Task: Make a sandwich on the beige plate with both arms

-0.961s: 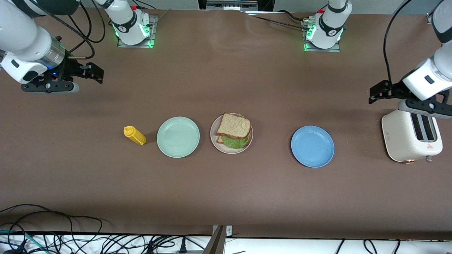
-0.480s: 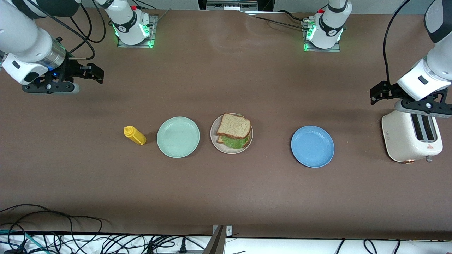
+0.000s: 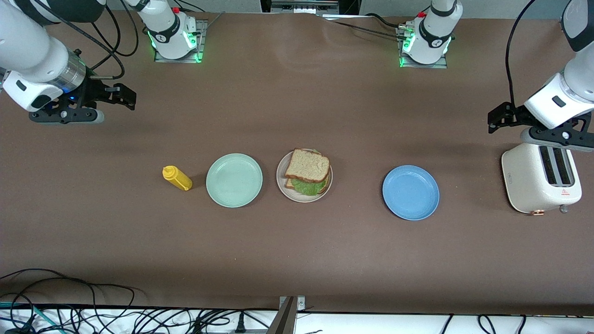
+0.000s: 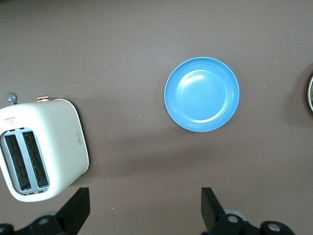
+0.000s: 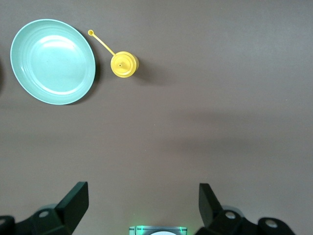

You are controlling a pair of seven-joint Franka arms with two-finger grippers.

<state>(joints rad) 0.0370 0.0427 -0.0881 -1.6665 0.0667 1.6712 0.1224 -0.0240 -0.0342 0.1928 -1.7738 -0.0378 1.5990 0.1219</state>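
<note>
Wide bare stretches of the brown table (image 3: 297, 260) lie on every side of the row of dishes. The round pale beige plate (image 3: 284, 189) holds the sandwich (image 3: 308, 171) of brown bread and green lettuce, between the round mint-green plate (image 3: 234, 180) and round blue plate (image 3: 410, 192), both empty. The right wrist view shows the yellow squeeze bottle (image 5: 123, 64) has a cap on a thin tether, seemingly open. The left gripper (image 3: 500, 118), jaws spread, hovers by the cream toaster (image 3: 540, 178); the right gripper (image 3: 121, 96), jaws spread, hovers over bare table.
</note>
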